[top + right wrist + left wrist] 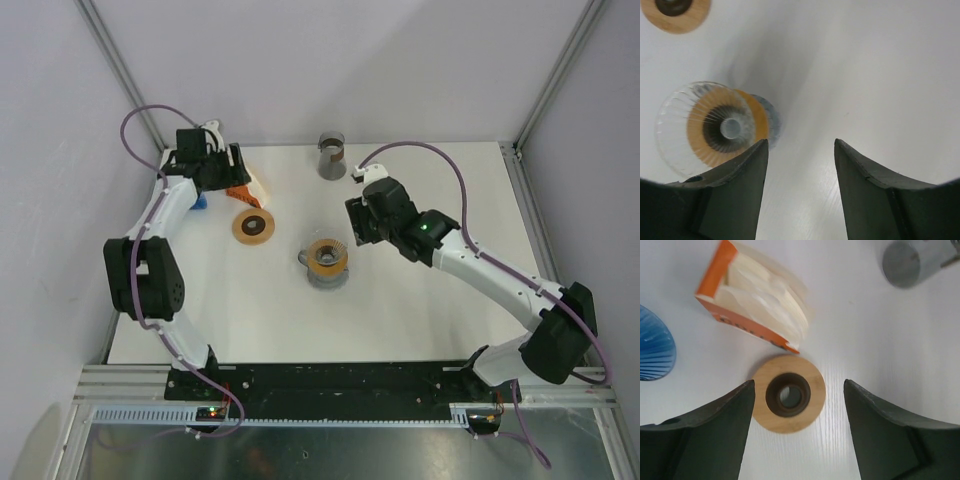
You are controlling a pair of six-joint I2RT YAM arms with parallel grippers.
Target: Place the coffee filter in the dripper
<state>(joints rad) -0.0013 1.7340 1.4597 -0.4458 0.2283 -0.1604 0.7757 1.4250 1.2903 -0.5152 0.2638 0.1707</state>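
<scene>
Hovering both arms above the table [420, 320]. Left gripper [799, 390]: jaws apart, high above the table. The wooden ring [788, 394] lies flat, and the fingers touch nothing.

Coffee filters [767, 295]: a white stack in an open orange box [715, 277], upper left of the left wrist frame, just beside the ring. In the top view the box is upper left, tucked under my left wrist. A blue ribbed object [652, 347] is at the left edge, and a grey cup [907, 260] is upper right.

Right gripper [800, 150]: jaws apart over bare table. The dripper [710, 125] has ribbed glass, a wooden collar and a grey base. It stands upright left of centre in the right wrist frame, close by one finger. In the top view it's mid-frame, well apart from the filter box.
</scene>
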